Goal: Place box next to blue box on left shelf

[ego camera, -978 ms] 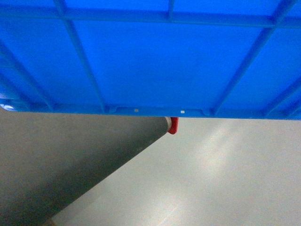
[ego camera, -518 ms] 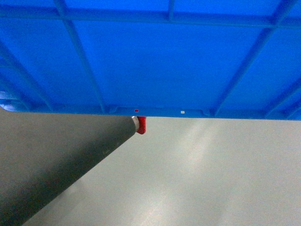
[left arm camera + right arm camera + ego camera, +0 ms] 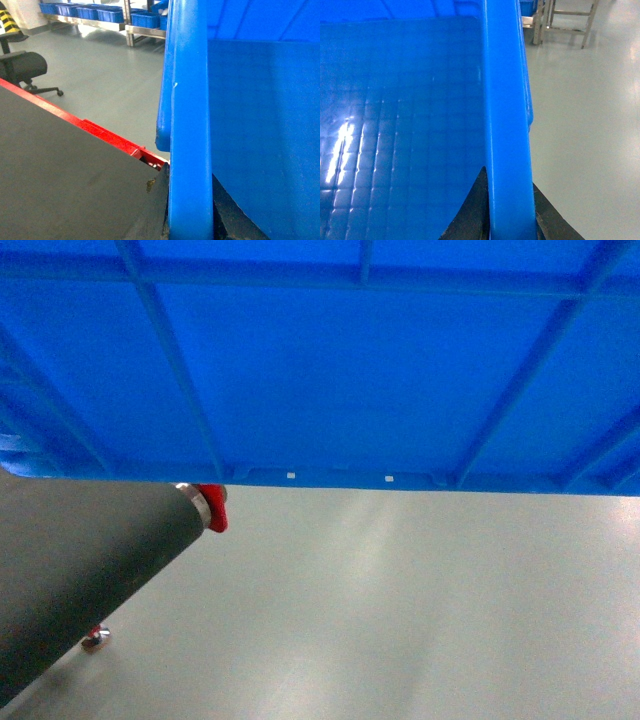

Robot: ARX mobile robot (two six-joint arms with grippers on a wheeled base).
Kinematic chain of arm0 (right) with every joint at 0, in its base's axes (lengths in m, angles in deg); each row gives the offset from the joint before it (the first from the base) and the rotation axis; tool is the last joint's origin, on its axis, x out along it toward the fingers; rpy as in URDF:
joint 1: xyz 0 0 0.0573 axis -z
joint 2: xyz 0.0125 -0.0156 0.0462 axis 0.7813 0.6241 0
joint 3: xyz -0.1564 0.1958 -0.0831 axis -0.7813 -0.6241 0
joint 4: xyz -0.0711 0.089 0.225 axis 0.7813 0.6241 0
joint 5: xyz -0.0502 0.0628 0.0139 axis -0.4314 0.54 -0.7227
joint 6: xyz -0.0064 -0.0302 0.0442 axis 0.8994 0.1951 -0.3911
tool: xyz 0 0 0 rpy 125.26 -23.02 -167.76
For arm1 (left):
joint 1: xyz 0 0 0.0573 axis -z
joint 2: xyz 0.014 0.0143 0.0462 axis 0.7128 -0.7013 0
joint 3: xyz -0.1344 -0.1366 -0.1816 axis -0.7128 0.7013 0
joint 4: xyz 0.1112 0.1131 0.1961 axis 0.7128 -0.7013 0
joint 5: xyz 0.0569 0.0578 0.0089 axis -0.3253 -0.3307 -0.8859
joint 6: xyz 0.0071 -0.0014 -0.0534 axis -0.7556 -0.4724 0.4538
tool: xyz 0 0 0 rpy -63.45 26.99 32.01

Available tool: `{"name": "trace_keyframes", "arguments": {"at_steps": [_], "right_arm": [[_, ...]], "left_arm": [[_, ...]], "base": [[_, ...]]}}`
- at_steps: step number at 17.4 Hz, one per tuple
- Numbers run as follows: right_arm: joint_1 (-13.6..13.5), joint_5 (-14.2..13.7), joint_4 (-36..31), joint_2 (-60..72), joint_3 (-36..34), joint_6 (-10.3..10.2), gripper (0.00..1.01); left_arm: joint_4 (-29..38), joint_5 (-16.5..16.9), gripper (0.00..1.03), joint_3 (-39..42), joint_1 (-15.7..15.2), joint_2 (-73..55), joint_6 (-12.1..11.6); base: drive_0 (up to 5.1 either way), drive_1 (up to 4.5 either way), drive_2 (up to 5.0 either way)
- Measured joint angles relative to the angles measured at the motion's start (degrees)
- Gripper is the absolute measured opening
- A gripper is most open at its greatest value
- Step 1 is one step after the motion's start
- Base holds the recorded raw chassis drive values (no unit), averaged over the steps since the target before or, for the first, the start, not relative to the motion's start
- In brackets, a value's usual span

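The box (image 3: 330, 360), a large bright-blue crate, fills the top of the head view with its ribbed outer wall. It hangs above the floor. My left gripper (image 3: 190, 200) is shut on the box's thick rim (image 3: 187, 100), one dark finger (image 3: 156, 210) outside and the other inside. My right gripper (image 3: 509, 202) is shut on the opposite rim (image 3: 505, 100) in the same way, beside the gridded box floor (image 3: 395, 140). Far back in the left wrist view a steel shelf (image 3: 145, 31) carries several blue boxes (image 3: 110, 15); which one the task means I cannot tell.
A dark grey tabletop (image 3: 70, 570) with a red frame corner (image 3: 214, 508) lies low at the left, also seen as the red frame (image 3: 105, 132). A black office chair (image 3: 25, 67) stands on the grey floor (image 3: 420, 610). Steel rack legs (image 3: 567, 17) show at the right.
The dark tabletop and its red corner have slid steadily leftward under the box in the head view. A small foot under the table has come into sight. The box holds its place.
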Motion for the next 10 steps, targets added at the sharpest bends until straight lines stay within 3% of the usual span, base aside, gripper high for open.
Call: {"name": "trace_keyframes", "arguments": {"at_steps": [10], "right_arm": [[0.0,-0.02,-0.02,0.0,0.0,0.0,0.09]], "left_arm": [[0.02,0.0,0.09,0.02,0.0,0.0,0.02]], "base": [[-1.4,-1.42,-1.4]]}}
